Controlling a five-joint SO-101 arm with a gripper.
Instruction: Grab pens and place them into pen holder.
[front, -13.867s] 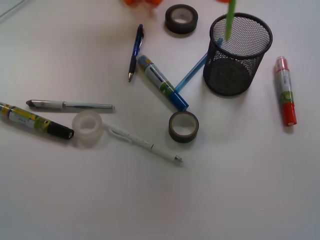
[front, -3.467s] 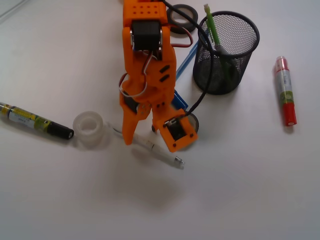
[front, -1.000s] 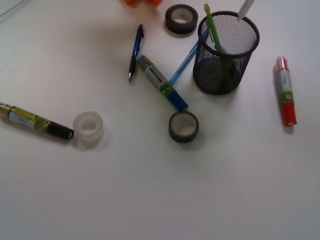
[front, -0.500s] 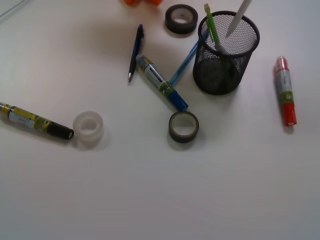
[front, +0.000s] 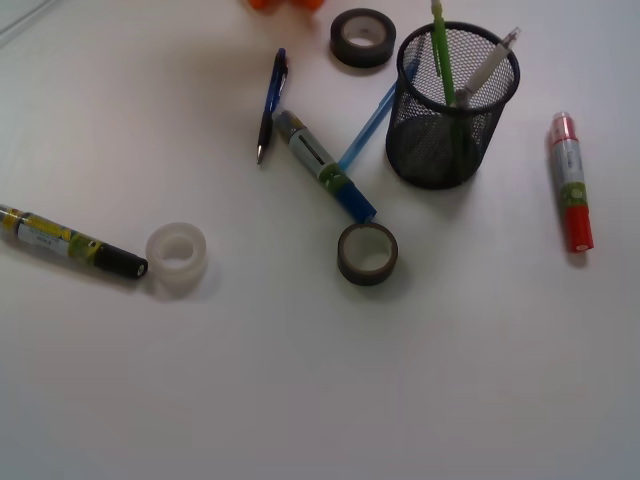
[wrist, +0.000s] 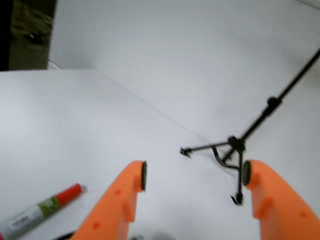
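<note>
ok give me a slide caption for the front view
Black mesh pen holder holding green and white pens; dark blue pen and light blue pen lie on the table among markers and tape rolls.

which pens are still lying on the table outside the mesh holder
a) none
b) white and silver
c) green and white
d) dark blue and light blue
d: the dark blue pen and the light blue pen lie on the table left of the pen holder, which holds the green pen and others.

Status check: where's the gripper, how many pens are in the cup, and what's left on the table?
Gripper open, empty, raised. Black wire-mesh pen holder holds light green pen and white pen. Dark blue pen on table; light blue pen lies between holder and thick blue marker.
</note>
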